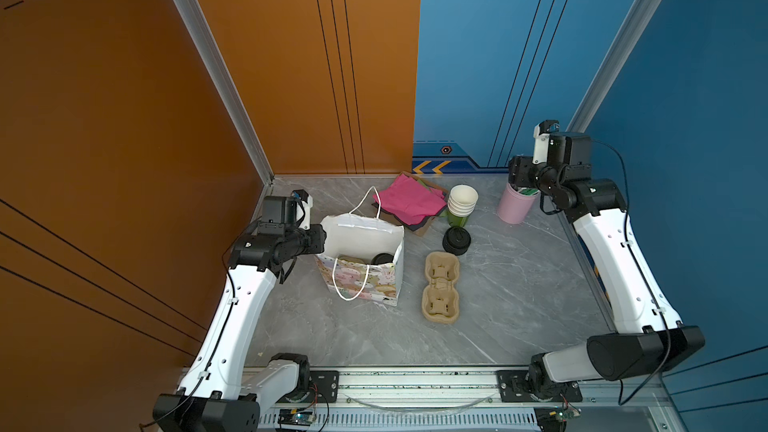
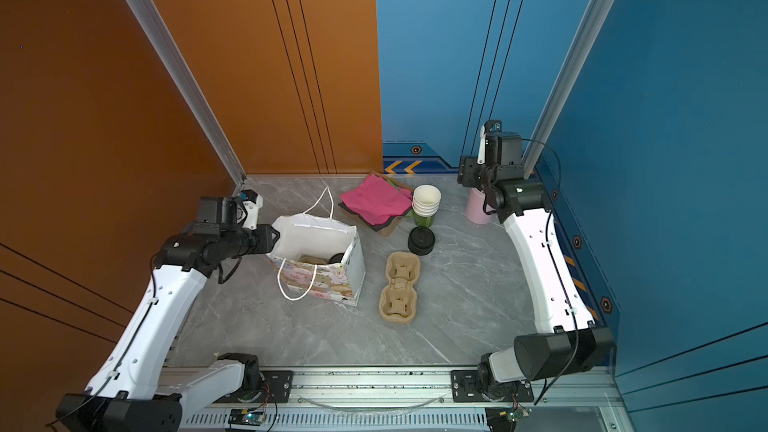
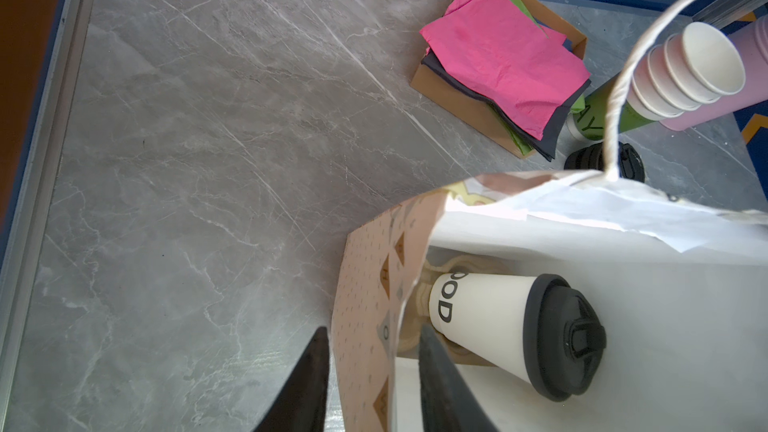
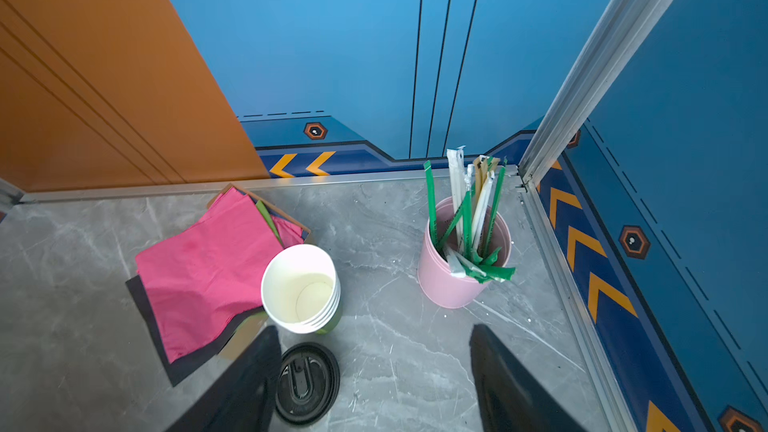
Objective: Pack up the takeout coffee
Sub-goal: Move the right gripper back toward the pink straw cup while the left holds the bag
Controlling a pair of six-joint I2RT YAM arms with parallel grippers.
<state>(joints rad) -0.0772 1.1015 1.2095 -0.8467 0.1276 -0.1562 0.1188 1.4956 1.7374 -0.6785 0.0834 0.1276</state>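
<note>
One bag wall (image 3: 365, 276) inside left pincer (image 3: 374, 328)

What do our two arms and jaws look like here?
Both arms match: left arm and right arm have white moulded link shells and black joint housings. A black cable runs along each, held by white clips. The jaws are black, tapering to points.

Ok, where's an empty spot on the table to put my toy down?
Best is the bare table between the cardboard cup tray and the right arm, or the wide strip between the gift bag and the front rail. The back is crowded: napkins, cup stack, black lids and pink straw pot.
</note>
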